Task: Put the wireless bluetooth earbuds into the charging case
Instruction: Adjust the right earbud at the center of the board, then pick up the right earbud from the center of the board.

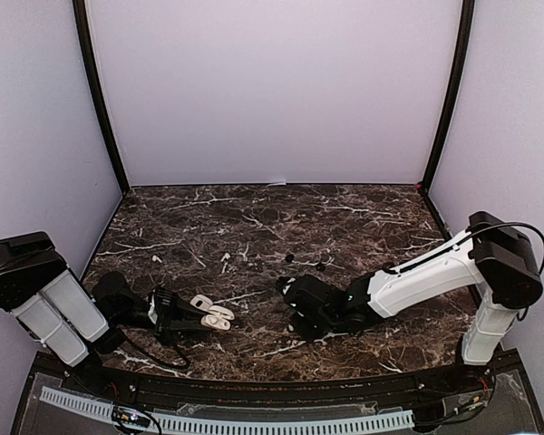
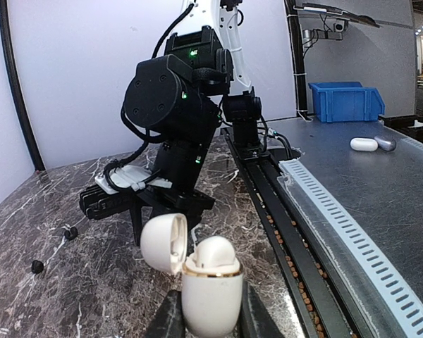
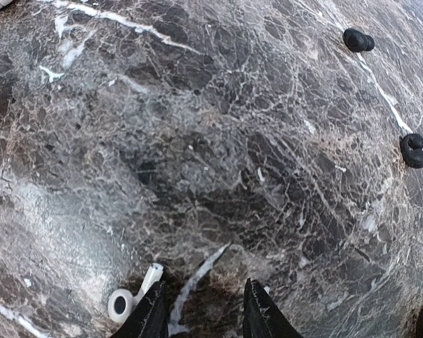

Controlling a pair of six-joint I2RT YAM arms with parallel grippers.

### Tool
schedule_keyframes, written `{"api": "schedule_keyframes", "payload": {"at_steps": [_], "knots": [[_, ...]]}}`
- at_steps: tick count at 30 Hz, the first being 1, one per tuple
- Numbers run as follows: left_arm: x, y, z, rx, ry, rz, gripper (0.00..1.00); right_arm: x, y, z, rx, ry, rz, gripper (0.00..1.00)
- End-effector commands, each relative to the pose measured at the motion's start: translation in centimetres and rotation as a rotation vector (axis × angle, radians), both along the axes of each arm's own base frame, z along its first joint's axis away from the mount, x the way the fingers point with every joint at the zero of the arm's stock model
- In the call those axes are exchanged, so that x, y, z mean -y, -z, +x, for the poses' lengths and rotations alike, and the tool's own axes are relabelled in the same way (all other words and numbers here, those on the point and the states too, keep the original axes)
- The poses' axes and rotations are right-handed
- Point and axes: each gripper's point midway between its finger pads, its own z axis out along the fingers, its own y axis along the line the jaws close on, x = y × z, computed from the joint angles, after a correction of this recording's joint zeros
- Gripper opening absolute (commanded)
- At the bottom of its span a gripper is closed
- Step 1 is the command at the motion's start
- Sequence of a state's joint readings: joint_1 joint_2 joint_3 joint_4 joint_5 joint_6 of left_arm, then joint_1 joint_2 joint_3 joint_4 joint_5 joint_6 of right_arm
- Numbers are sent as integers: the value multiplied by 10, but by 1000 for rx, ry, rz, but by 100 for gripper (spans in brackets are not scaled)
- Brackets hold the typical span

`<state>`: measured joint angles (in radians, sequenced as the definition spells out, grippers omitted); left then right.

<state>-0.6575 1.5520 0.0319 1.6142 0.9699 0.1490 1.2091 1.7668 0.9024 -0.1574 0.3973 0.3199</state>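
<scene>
My left gripper [image 2: 210, 313] is shut on the white charging case [image 2: 211, 292], which stands upright between its fingers. The lid [image 2: 163, 243] hangs open to the left, and a white earbud [image 2: 215, 253] sits in the case's mouth. From above, the case [image 1: 219, 316] lies at the front left. My right gripper [image 3: 204, 317] is low over the marble, its jaws apart with nothing between them. A white stemmed earbud [image 3: 130, 299] lies just outside its left finger [image 3: 151, 315], touching it. Two black earbuds [image 3: 357, 40] [image 3: 413, 150] lie farther off.
The top view shows two small white earbuds [image 1: 157, 259] [image 1: 224, 257] on the dark marble table [image 1: 363, 217], behind the left gripper [image 1: 183, 317]. The right arm's gripper [image 1: 286, 288] is well to the right of the held case. A black rail [image 2: 282, 211] runs along the table's near edge.
</scene>
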Motion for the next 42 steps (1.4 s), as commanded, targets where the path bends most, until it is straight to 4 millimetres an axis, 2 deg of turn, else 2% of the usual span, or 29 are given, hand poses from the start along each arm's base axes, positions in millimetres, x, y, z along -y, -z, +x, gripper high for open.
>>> {"api": "schedule_keyframes", "payload": {"at_steps": [1,6,11,15,17,23,30,36,42], "knots": [[-2,-35,-5,162,4,-128,1,1,12,7,-2,-15,-38,36],[-2,-34,-4,159,2,-126,1,-3,3,11,-9,-15,5,36],[-2,-34,-4,161,0,-125,0,7,-13,12,-8,11,62,37],[-2,-34,-3,163,-1,-125,1,15,-23,1,-30,-4,133,37],[-2,-34,-3,164,-1,-126,1,16,-35,-8,-46,-23,203,37],[-2,-34,-4,161,1,-126,1,27,-43,-34,-100,-57,356,35],[-2,-35,-4,163,2,-128,1,23,-34,-44,-134,-57,401,34],[-2,-34,-3,164,-1,-127,0,2,-19,-48,-139,-74,367,33],[-2,-34,-3,165,-1,-127,0,-18,-8,-40,-116,-79,329,29]]}}
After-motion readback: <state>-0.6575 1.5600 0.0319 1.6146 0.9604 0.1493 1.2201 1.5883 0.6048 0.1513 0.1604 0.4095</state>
